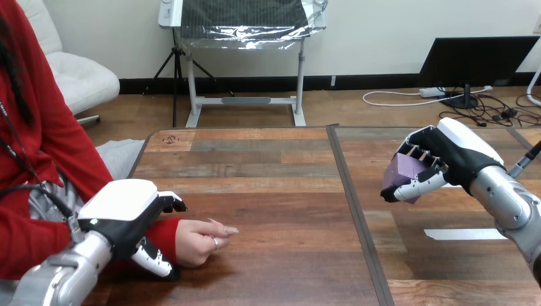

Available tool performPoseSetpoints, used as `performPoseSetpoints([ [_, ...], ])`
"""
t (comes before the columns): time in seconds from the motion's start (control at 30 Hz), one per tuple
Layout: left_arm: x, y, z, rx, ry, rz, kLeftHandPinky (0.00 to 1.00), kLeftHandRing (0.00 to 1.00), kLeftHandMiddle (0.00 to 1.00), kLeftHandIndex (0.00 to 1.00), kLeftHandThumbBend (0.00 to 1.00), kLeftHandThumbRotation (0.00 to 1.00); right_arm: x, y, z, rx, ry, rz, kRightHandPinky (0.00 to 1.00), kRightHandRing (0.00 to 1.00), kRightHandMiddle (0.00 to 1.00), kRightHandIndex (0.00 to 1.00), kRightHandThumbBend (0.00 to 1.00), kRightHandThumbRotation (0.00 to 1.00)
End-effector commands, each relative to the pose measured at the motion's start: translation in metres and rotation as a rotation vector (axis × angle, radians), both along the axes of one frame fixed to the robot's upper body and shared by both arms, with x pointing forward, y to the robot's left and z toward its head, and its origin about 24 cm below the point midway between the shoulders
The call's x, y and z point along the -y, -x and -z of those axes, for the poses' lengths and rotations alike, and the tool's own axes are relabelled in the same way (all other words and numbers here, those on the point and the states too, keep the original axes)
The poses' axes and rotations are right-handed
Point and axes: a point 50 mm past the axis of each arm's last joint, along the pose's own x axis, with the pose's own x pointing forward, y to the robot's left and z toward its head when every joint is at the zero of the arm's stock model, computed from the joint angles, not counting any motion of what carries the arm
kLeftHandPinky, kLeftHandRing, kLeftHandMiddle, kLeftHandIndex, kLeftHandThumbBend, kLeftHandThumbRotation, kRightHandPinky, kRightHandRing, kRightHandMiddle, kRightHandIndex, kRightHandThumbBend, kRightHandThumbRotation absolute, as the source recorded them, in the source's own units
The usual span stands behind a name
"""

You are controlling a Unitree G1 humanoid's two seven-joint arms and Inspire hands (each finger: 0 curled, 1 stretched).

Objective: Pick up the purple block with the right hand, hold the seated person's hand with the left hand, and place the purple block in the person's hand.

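Note:
The purple block [406,169] is lifted above the right half of the table, with my right hand [446,156] shut on it, fingers over its top and thumb under it. At the lower left the person's hand [199,240] rests on the table, loosely curled, fingers pointing right. My left hand [131,217] lies over the person's wrist, its fingers curled over the top and its thumb [155,258] reaching under the near side of the red sleeve.
The wooden table [268,191] has a dark seam [357,210] running front to back down its middle. A strip of white tape [464,234] lies on the right half, below my right forearm.

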Motion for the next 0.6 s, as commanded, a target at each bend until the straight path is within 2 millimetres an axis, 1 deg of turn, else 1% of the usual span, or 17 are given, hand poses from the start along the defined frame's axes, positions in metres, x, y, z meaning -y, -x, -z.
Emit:
performPoseSetpoints([
  [0.0, 0.0015, -0.0175, -0.0159, 0.04, -0.027, 0.013, 0.76, 0.79, 0.79, 0.77, 1.0, 0.2, -0.0074, -0.0168, -0.0379, 0.141, -0.041, -0.036, 0.4, 0.42, 0.47, 0.49, 0.78, 0.0],
  [0.33, 0.0019, -0.0232, -0.0112, -0.015, -0.05, -0.018, 0.74, 0.78, 0.79, 0.77, 1.0, 0.18, -0.0072, -0.0171, -0.0393, 0.144, -0.038, -0.038, 0.39, 0.42, 0.47, 0.49, 0.78, 0.0],
  [0.57, 0.0025, -0.0249, -0.0104, -0.031, -0.053, -0.022, 0.7, 0.77, 0.78, 0.76, 1.0, 0.14, -0.0067, -0.0174, -0.0394, 0.14, -0.033, -0.033, 0.39, 0.42, 0.46, 0.49, 0.78, 0.0],
])
